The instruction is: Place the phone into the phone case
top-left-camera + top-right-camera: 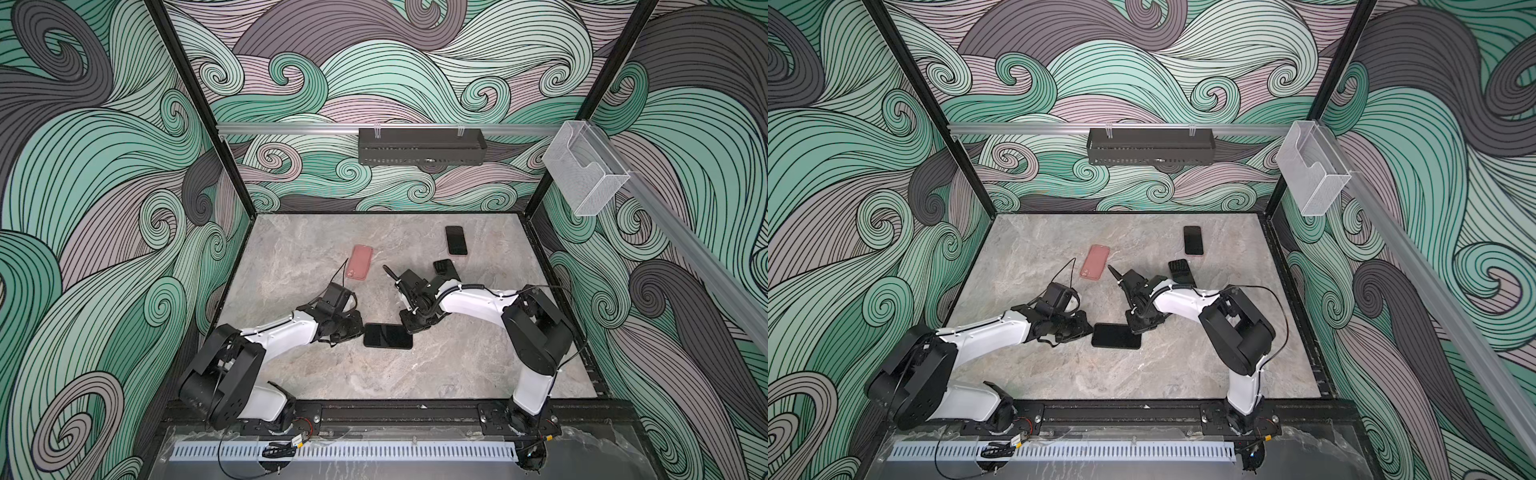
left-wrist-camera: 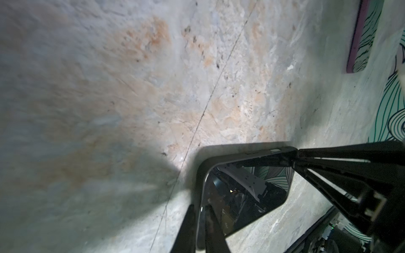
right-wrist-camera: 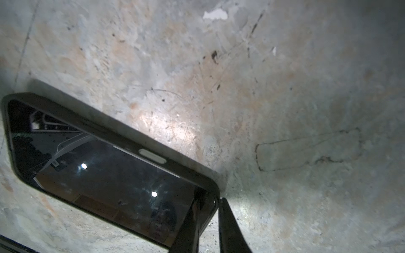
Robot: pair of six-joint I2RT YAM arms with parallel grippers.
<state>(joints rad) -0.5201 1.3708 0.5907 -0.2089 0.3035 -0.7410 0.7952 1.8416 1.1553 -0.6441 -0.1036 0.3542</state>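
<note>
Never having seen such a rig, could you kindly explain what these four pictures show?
Two robot arms stand at the front of a table. Two pictures look down from one overhead camera pair; the other two come from a camera on each wrist. On the table lie a pink case, a black phone at the back, a dark item partly hidden by the right arm, and in front a second phone inside a dark case. The left gripper and right gripper each straddle one end of it; whether they pinch it is unclear.

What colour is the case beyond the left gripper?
Salmon-pink case, clearest in a top view.
</note>
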